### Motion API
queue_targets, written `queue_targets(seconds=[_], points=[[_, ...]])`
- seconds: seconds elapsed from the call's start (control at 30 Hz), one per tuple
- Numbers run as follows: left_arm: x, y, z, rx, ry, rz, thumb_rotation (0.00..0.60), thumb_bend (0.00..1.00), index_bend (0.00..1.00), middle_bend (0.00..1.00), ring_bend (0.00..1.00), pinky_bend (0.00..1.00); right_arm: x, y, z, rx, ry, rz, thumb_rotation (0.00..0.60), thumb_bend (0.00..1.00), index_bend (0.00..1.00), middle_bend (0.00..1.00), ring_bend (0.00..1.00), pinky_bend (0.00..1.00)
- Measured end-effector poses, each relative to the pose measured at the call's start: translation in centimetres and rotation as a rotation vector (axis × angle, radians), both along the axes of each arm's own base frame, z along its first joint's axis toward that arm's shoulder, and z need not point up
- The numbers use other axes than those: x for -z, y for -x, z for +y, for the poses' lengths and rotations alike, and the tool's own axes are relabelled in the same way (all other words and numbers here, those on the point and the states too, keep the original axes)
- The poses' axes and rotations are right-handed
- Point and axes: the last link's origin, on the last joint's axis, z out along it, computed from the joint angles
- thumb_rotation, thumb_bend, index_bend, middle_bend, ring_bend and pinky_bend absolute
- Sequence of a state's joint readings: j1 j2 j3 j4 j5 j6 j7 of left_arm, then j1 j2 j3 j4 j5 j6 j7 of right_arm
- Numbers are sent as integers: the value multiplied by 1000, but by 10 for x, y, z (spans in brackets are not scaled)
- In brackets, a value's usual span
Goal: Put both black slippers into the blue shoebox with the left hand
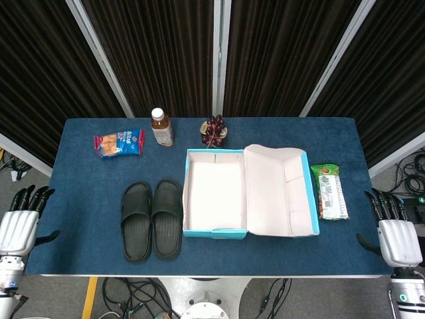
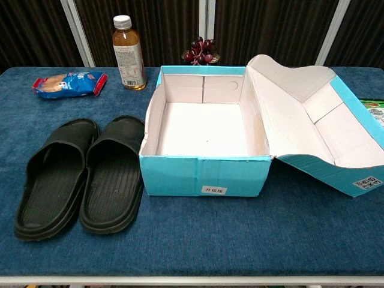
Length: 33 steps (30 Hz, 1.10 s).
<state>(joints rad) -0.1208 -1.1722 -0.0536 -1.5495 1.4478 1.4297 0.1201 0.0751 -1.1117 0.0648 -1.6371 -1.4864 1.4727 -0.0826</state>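
Two black slippers lie side by side on the blue table, soles down, toes away from me: the left slipper (image 1: 136, 220) (image 2: 55, 177) and the right slipper (image 1: 167, 218) (image 2: 113, 174), the latter almost against the box wall. The blue shoebox (image 1: 192, 199) (image 2: 204, 174) stands empty with its lid (image 1: 279, 193) (image 2: 318, 132) folded out to the right. My left hand (image 1: 21, 222) hangs beside the table's left edge, fingers apart, holding nothing. My right hand (image 1: 396, 234) waits off the right edge, fingers apart and empty. Neither hand shows in the chest view.
Along the back stand a blue snack packet (image 1: 119, 143) (image 2: 69, 84), a tea bottle (image 1: 161, 127) (image 2: 128, 54) and a bunch of dark grapes (image 1: 214, 131) (image 2: 201, 51). A green snack bag (image 1: 330, 191) lies right of the lid. Cables trail under the table.
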Motion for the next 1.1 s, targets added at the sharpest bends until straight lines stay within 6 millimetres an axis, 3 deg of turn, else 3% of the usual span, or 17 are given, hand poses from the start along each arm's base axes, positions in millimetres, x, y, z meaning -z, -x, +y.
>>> queue_targets(seconds=[0.43,0.53,0.67,0.73,0.9,1.1], points=[[4,-7,8,22,0,-37,600,0,150,94,4,100,-6,0,1,-7,7,-10,600,85,0,35,0,0],[5,-14,21,47,10,-71,600,0,163,114,124,222,-10,-1,-2,-17,12,-2,600,84,0,34,0,0],[8,-30,47,95,58,-122,600,0,188,175,382,549,-20,-3,-7,-42,27,25,600,85,0,34,0,0],[11,-42,63,124,94,-141,600,0,189,176,477,639,-26,-5,-8,-54,42,42,600,84,0,34,0,0],[27,-71,95,163,193,-164,600,0,177,176,623,735,-41,-10,-11,-79,76,68,600,85,0,34,0,0],[61,-100,117,119,354,-194,600,0,99,123,641,777,-44,-8,-8,-74,74,68,600,85,0,35,0,0]])
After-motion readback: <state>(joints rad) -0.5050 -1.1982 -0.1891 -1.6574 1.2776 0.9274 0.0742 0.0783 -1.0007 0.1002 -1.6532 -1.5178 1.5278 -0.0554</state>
